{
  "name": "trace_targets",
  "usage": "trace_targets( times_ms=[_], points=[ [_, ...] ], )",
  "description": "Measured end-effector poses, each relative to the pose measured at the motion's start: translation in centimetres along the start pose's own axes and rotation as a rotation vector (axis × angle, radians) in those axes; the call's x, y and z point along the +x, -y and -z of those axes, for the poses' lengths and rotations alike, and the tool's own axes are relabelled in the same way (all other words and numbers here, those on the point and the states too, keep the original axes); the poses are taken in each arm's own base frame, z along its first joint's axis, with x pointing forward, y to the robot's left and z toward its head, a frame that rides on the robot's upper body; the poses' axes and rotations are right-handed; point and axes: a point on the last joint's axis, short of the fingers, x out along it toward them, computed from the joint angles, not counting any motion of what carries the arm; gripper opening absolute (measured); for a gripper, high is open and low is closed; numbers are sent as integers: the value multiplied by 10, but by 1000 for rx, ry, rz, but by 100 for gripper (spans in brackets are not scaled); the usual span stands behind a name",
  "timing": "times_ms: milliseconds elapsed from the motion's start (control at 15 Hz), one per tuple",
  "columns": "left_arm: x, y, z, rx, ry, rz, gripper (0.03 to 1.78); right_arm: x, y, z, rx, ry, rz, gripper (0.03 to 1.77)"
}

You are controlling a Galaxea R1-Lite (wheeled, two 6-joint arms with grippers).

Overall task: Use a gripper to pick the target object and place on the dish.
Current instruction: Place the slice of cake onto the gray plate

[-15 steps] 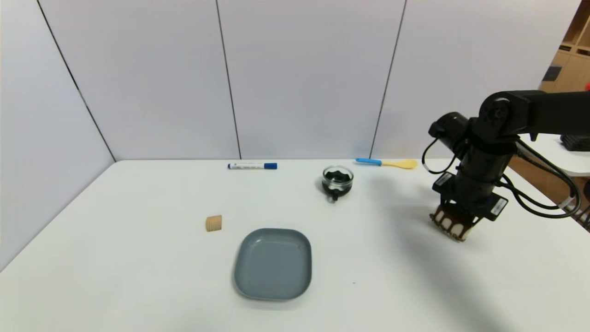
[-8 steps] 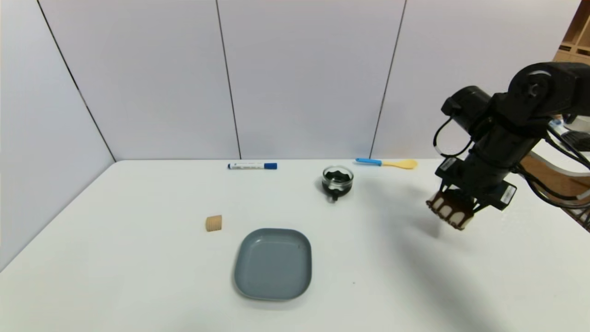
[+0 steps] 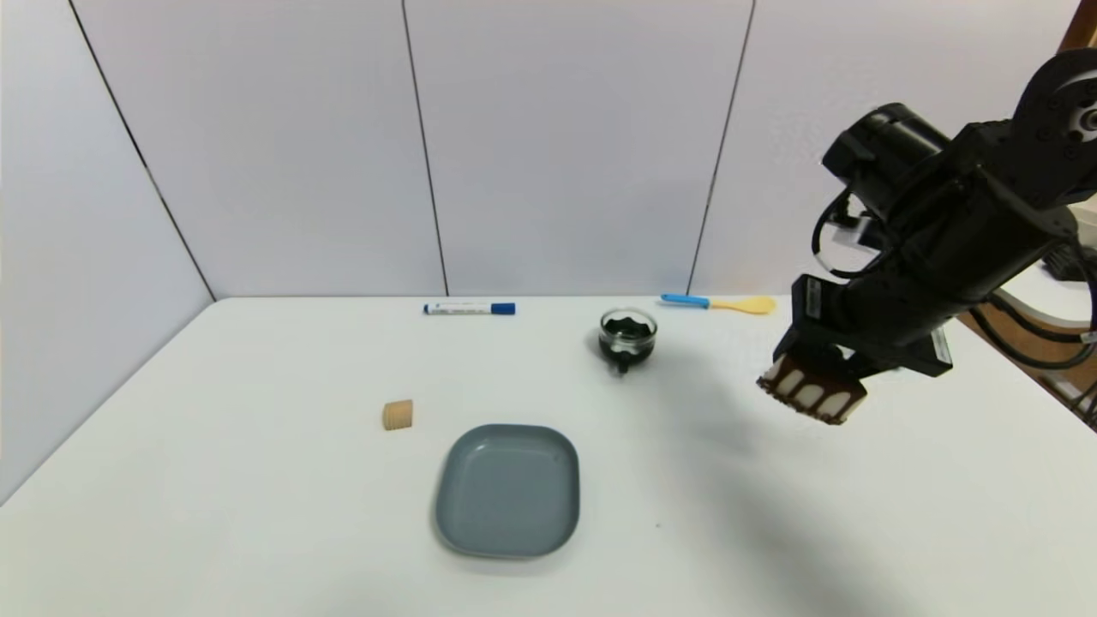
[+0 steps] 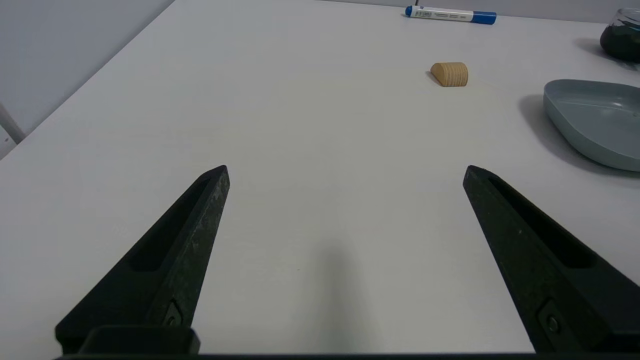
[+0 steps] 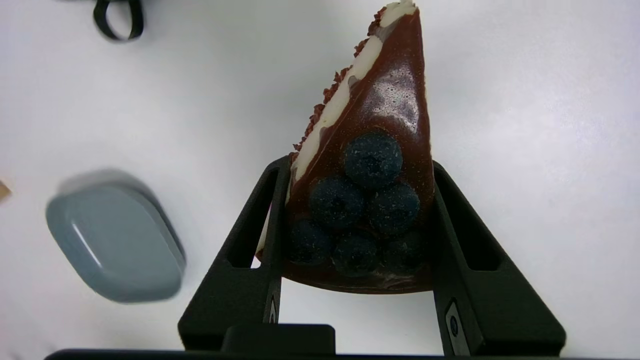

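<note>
Right claw (image 3: 810, 386) clamps the cake slice (image 3: 810, 396) above the white table (image 3: 257, 480), grey panel walls (image 3: 557, 146) behind.

head: high, forward-down | wrists: low, close | shared: dish (image 3: 507, 490)

- The dish (image 3: 507, 490) sits near the table's (image 3: 257, 514) front centre.
- The ridged cylinder (image 3: 398, 415) lies just behind and left of it.
- The glass cup (image 3: 627, 335) stands farther back, right of centre.
- The marker (image 3: 469, 308) and spoon (image 3: 718, 302) lie along the back edge, either side of the cup.
</note>
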Motion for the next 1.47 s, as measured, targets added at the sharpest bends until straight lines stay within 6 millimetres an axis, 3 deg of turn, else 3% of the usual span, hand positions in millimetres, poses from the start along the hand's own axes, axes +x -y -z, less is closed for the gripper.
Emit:
trace_targets(
  times_ms=[333, 667, 933, 1467],
  points=[
    [0, 0, 0, 0, 0, 0, 169, -7, -19, 17, -384, -38, -107, 81],
    [0, 0, 0, 0, 0, -1, 169, 3, -42, 33, -764, -75, -163, 81],
    [0, 0, 0, 0, 0, 0, 169, 15, -57, 39, -1076, -111, -366, 81],
    [0, 0, 0, 0, 0, 0, 169, 37, -118, 68, -1435, -60, -501, 81]
  ],
)
